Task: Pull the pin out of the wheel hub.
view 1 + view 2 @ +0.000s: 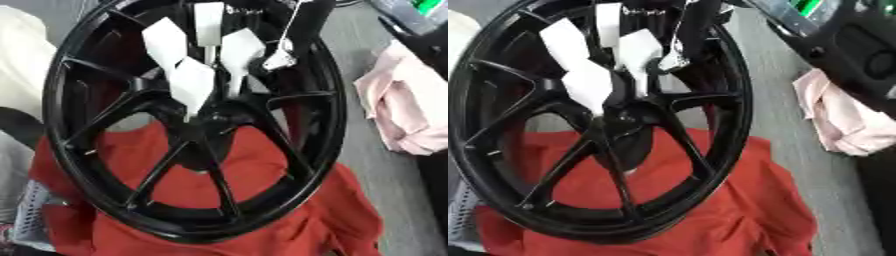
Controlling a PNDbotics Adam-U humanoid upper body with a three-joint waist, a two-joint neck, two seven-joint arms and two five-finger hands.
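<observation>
A black spoked wheel (332, 115) stands tilted on a red cloth (262, 205). Around its hub (206, 127) stick several white, paddle-shaped pins: one at the front (192, 82), one to the left (164, 40), one at the top (210, 22) and one to the right (241, 47). My right hand (302, 27) reaches in from the upper right, dark against the wheel. A small silver part (278, 59) shows at its tip, just right of the pins. Its black arm (842, 45) fills the upper right of the right eye view.
A pink cloth (411, 110) lies bunched on the grey surface right of the wheel. A white cloth (22, 60) lies at the left edge, and a white mesh basket (31, 215) sits at the lower left beside the red cloth.
</observation>
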